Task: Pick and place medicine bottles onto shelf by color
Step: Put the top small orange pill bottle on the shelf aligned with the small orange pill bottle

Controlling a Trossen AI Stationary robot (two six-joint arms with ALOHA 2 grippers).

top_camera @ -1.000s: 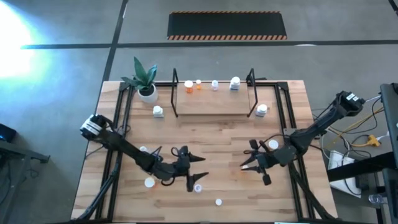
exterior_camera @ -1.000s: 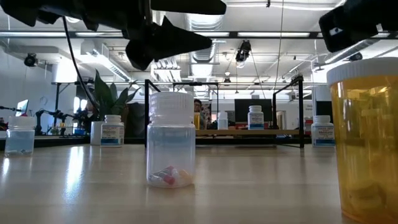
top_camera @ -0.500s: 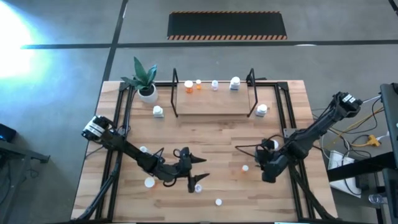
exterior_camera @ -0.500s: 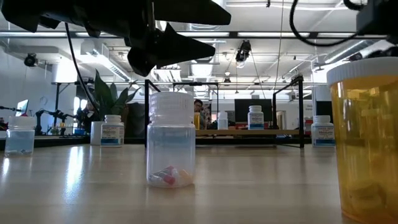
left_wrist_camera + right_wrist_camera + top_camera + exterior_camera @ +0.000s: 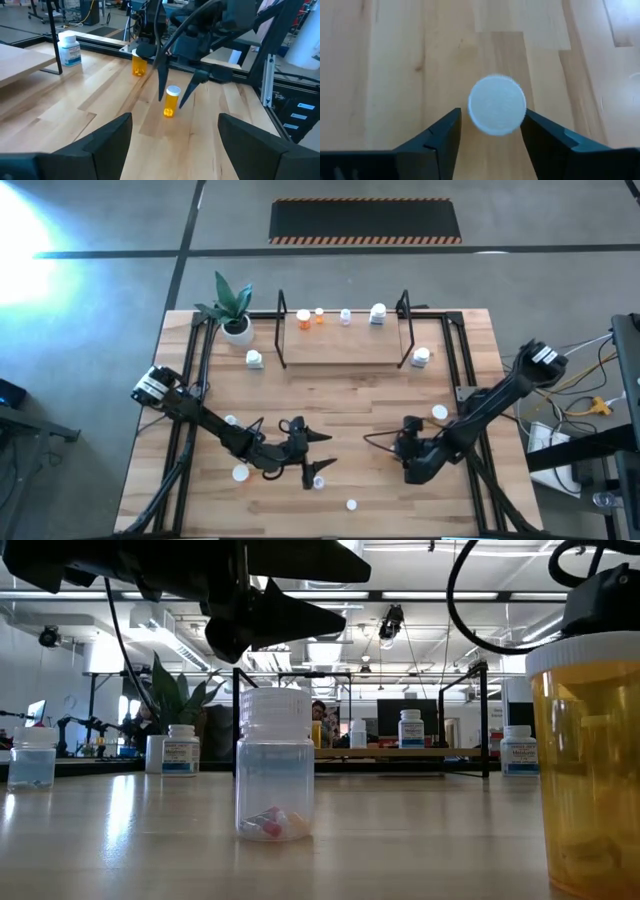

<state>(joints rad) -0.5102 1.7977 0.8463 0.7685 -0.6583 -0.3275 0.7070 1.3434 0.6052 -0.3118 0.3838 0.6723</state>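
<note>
High view: can't really see the orange bottle under the right hand (image 5: pixel 408 455), the arm covers it. Left hand (image 5: pixel 313 452) sits over the front-middle of the table (image 5: pixel 350 395), near a clear bottle (image 5: pixel 318 481).

Right wrist view: straight down on a white cap (image 5: pixel 497 105), so the orange bottle (image 5: pixel 171 101) stands upright, long axis vertical. The body is hidden under the cap in this view.

Right hand state: fingers apart, one on each side of the cap, close to it but not clearly pressing on it.

Left wrist view: the same orange bottle stands on the table with the right hand's fingers coming down around it. A second orange bottle (image 5: pixel 139 64) is farther back, partly behind the arm, and a white bottle (image 5: pixel 69 48) stands off by the black frame.

Left hand state: fingers (image 5: pixel 102 142) wide apart, holding nothing.

Low view: a clear bottle (image 5: pixel 274 764) with pills in the bottom stands upright; a big orange bottle (image 5: pixel 590 760) is cut off at the picture's edge.

Shelf (image 5: pixel 345 345): at the back of the table, with small bottles in a row along its far edge, too small to make out beyond two orange ones (image 5: pixel 303 317).
</note>
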